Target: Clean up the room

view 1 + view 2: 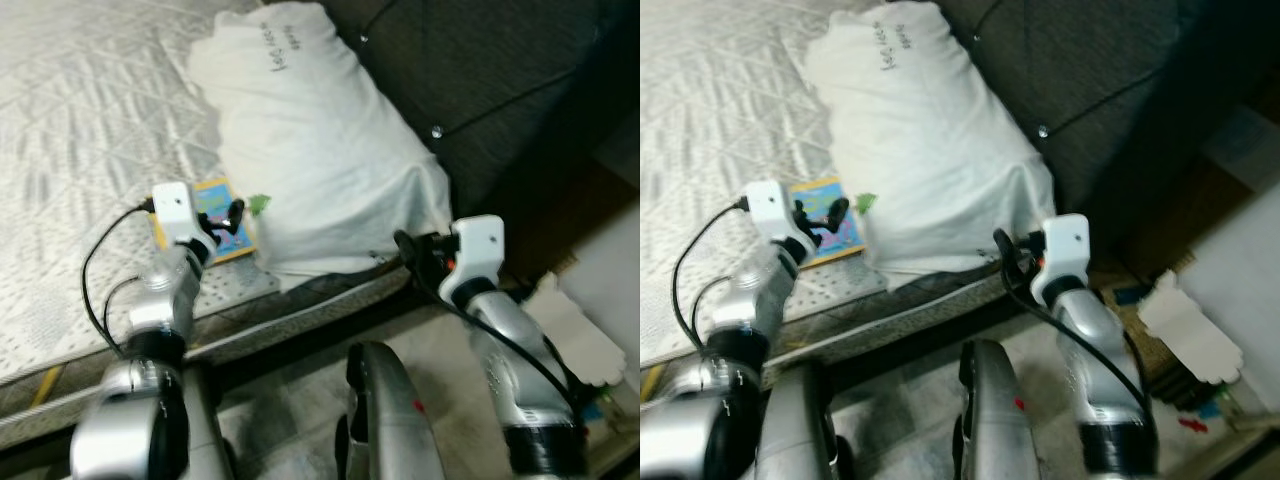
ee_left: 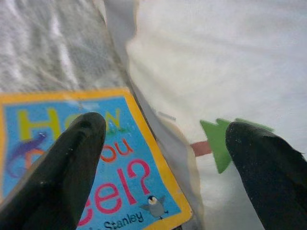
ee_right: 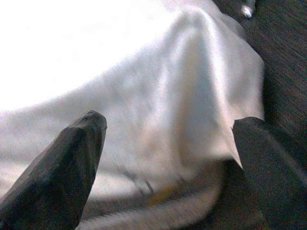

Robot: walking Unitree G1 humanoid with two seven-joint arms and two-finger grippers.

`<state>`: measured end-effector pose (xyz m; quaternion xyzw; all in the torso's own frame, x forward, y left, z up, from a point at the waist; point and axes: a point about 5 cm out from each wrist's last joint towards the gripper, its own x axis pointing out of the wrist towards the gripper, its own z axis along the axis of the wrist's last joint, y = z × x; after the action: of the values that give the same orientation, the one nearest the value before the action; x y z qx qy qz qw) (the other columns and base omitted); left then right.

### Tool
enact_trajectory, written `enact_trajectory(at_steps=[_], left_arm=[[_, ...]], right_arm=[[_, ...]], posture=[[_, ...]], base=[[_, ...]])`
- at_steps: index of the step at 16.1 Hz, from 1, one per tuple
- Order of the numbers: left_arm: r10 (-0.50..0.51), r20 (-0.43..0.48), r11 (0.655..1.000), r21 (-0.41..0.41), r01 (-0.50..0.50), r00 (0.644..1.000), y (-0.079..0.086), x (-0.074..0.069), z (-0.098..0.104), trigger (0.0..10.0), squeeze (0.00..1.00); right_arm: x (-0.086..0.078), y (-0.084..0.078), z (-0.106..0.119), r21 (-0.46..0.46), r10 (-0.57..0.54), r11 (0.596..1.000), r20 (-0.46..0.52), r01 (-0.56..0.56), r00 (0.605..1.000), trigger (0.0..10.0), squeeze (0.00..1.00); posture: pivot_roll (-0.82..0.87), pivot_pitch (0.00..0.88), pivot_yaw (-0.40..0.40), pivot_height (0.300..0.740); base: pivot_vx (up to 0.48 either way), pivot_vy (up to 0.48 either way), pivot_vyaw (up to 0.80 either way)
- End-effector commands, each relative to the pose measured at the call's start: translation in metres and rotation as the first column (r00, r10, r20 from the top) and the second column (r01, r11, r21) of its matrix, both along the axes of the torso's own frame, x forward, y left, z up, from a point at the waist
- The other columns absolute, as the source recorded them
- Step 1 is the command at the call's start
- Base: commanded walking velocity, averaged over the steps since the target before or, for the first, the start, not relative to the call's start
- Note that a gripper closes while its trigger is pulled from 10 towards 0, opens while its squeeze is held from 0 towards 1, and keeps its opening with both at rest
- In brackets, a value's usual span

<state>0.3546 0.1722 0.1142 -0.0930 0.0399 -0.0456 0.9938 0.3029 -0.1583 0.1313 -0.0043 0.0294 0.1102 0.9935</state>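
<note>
A blue picture book (image 1: 226, 226) with a yellow border lies on the grey mattress (image 1: 80, 150), its edge tucked against a large white pillow (image 1: 310, 150). A small green tree is printed at the pillow's edge beside the book. My left gripper (image 1: 228, 222) hovers open just over the book, one finger (image 2: 72, 163) above the cover and the other (image 2: 268, 167) by the green tree (image 2: 218, 143). My right gripper (image 1: 415, 250) stands open at the pillow's lower corner (image 3: 192, 96), close to the mattress edge.
A dark padded headboard (image 1: 500, 70) rises behind the pillow. White crumpled paper (image 1: 580, 335) and small clutter lie on the floor at the right. My own torso (image 1: 385, 420) shows below, between the arms, before the bed's edge.
</note>
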Motion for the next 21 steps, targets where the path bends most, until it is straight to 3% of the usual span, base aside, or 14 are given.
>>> enact_trajectory(at_steps=[1,3,5,9,14,21], left_arm=[[0.041,0.079,0.997,0.058,-0.046,0.996,0.002,-0.009,0.009,10.0,0.0],[0.13,0.152,0.985,0.089,-0.145,0.98,0.011,-0.021,0.015,10.0,0.0],[0.246,0.243,0.953,0.119,-0.28,0.938,0.025,-0.039,0.024,10.0,0.0],[0.32,0.317,0.911,0.154,-0.382,0.893,0.036,-0.063,0.031,10.0,0.0],[0.332,0.337,0.897,0.177,-0.406,0.881,0.036,-0.059,0.038,10.0,0.0],[0.293,0.313,0.908,0.205,-0.365,0.903,0.026,-0.059,0.033,10.0,0.0]], right_arm=[[0.006,0.009,0.0,0.021,0.012,1.0,0.016,-0.012,1.0,10.0,0.0],[0.018,0.025,0.004,0.058,0.038,0.997,0.04,-0.04,0.998,10.0,0.0],[0.03,0.043,0.008,0.098,0.065,0.993,0.069,-0.071,0.995,10.0,0.0],[0.045,0.063,0.012,0.15,0.071,0.985,0.112,-0.087,0.991,10.0,0.0],[0.054,0.071,0.023,0.178,0.072,0.978,0.186,-0.106,0.98,10.0,0.0],[0.052,0.076,0.009,0.162,0.066,0.982,0.18,-0.096,0.981,10.0,0.0]], posture=[[-0.04,0.023,-0.04,0.557],[0.0,0.0,-0.038,0.557],[0.03,0.0,-0.038,0.557],[0.08,0.0,-0.036,0.557],[0.08,0.0,-0.037,0.557],[0.08,0.0,-0.031,0.642]], base=[[0.0,0.0,0.0],[0.0,0.0,0.0],[0.0,0.0,0.0],[0.0,0.0,0.0],[0.0,0.0,0.0],[0.0,0.0,0.0]])
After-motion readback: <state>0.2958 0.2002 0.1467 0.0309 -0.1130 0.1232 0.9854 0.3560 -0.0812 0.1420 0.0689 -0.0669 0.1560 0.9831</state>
